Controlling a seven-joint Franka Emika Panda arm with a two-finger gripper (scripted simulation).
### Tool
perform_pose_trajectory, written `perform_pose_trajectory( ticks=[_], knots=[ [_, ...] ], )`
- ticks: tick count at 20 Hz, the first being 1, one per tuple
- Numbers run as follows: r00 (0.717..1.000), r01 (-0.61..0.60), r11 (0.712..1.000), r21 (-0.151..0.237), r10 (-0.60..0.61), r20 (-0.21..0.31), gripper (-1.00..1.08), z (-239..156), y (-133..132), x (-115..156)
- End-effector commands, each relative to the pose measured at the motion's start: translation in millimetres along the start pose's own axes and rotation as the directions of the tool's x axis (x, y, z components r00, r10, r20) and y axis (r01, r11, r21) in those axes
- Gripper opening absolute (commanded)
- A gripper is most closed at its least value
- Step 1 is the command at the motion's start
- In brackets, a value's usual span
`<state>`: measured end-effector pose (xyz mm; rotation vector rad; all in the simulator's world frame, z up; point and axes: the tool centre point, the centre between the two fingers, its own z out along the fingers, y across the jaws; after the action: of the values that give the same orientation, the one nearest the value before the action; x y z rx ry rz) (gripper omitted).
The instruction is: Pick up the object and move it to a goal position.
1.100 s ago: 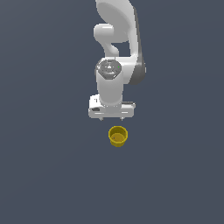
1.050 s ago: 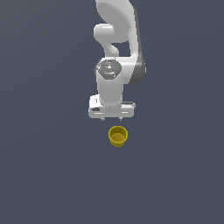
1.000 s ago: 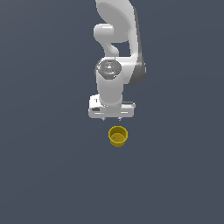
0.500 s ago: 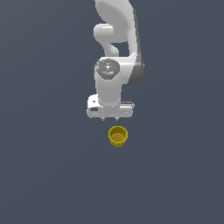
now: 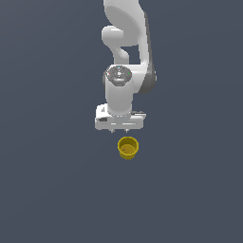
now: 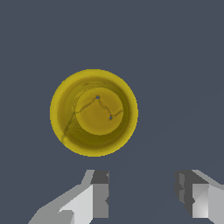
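The object is a small yellow cup (image 5: pixel 127 147), upright on the dark grey floor, its hollow inside showing. In the wrist view the cup (image 6: pixel 93 112) is seen from straight above, round rim whole. My white gripper (image 5: pixel 118 129) hangs just behind and above it in the exterior view, a little toward that view's left. Both fingertips (image 6: pixel 100 194) show in the wrist view, spread apart with nothing between them; my gripper (image 6: pixel 142 194) is open and clear of the cup.
A plain dark grey floor (image 5: pixel 52 190) surrounds the cup. The white arm (image 5: pixel 126 57) rises behind the gripper toward the top of the exterior view.
The gripper has barely moved, sitting just slightly lower in the exterior view. The cup has stayed where it was.
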<state>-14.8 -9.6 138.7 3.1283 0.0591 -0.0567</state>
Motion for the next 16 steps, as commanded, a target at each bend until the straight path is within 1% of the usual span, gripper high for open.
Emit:
perform_pose_trajectory(
  ticks=[1, 9, 16],
  knots=[
    [1.000, 0.014, 1.000, -0.009, -0.014, -0.023, 0.28, 3.9, -0.2, 2.2],
    [0.988, 0.080, 0.996, -0.044, -0.086, -0.130, 0.28, 19.1, -4.8, 11.0],
    [0.959, 0.150, 0.986, -0.070, -0.162, -0.233, 0.28, 30.1, -15.7, 16.5]
  ],
)
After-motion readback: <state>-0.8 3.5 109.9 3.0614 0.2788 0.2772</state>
